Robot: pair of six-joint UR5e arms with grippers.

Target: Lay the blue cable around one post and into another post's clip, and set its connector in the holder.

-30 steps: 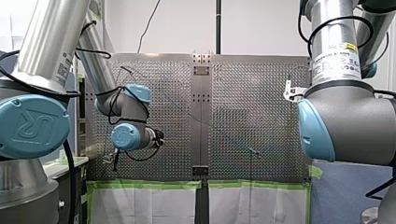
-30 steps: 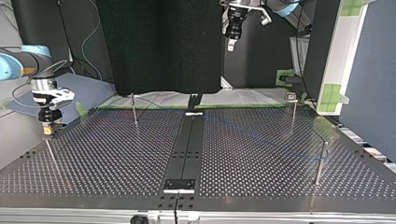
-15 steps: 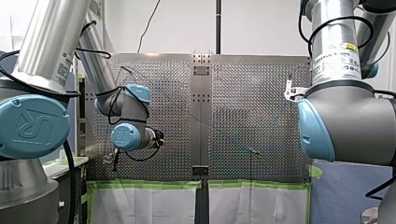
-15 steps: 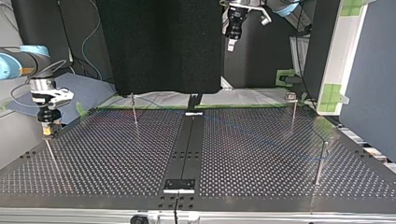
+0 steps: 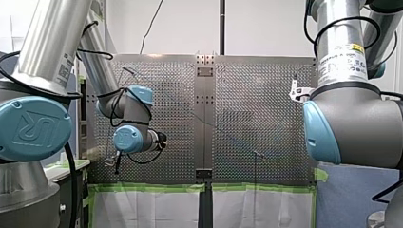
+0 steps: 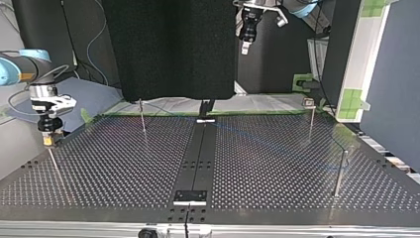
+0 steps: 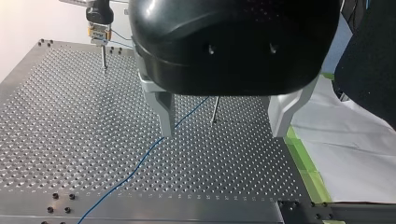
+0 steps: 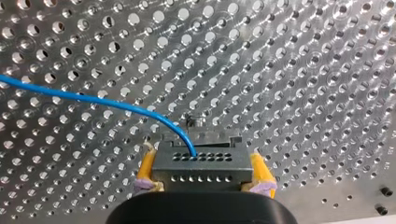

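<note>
The blue cable (image 8: 93,99) curves over the perforated surface (image 8: 303,70) and ends in the top face of a dark connector (image 8: 201,170). The robot's right gripper (image 8: 201,173) clamps that connector by its two sides, one yellow pad (image 8: 146,170) pressed to each. A small fitting shows just behind the connector, too hidden to name.

In the top view this gripper hangs at the frame's left, just over the tip of a thin post (image 6: 53,166) near the surface's left edge. Whether the connector touches the post cannot be told. From there the cable shows only as a faint blue line crossing the surface toward the frame's right.

The left gripper (image 7: 223,133) sits high at the top view's upper middle, well above the surface. Its metal fingers (image 7: 164,112) are spread wide and hold nothing. In its wrist view a second post (image 7: 215,109) stands ahead between the fingers. The cable runs above the surface, passing this post and one fingertip.
</note>
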